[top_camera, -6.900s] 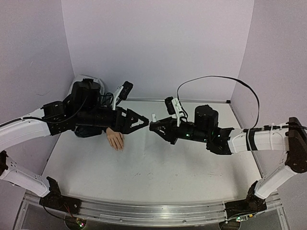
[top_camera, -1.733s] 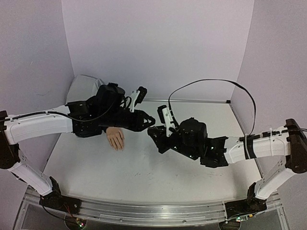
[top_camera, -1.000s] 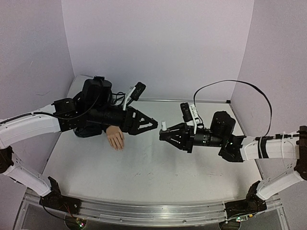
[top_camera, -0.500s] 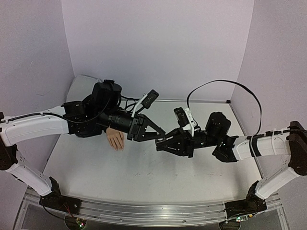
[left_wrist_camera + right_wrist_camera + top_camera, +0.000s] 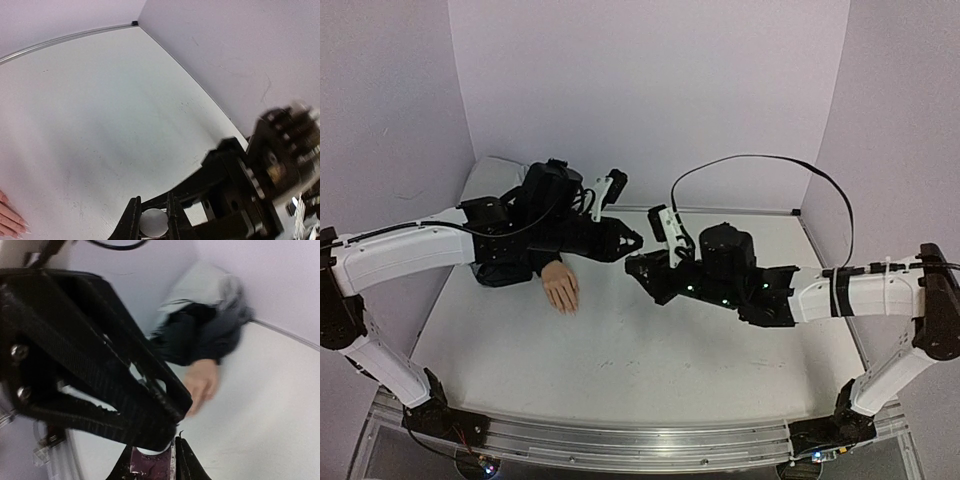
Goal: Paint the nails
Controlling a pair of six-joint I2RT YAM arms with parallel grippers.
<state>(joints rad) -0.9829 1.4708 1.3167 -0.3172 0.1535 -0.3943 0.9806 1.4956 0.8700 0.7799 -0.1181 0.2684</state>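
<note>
The peach mannequin hand [image 5: 561, 287] with a black sleeve [image 5: 505, 268] lies palm down at the table's left. Its nails are too small to make out from above. The left wrist view catches a few fingertips [image 5: 11, 221] at its lower left edge. Right of the hand, both grippers meet tip to tip in the air. My right gripper [image 5: 632, 266] is shut on a small purple nail-polish bottle [image 5: 150, 466]. My left gripper [image 5: 636, 243] is shut on the bottle's white cap [image 5: 153, 223], one finger on each side of it.
A grey cloth bundle [image 5: 490, 180] sits in the back left corner behind the sleeve. Purple walls close the table on three sides. The right arm's black cable [image 5: 760, 165] loops above the table. A metal rail [image 5: 620, 440] runs along the near edge.
The left jaws, open a second ago, have shut on the white cap. Both grippers have come together and shifted left and back, with the right arm carrying the bottle.
</note>
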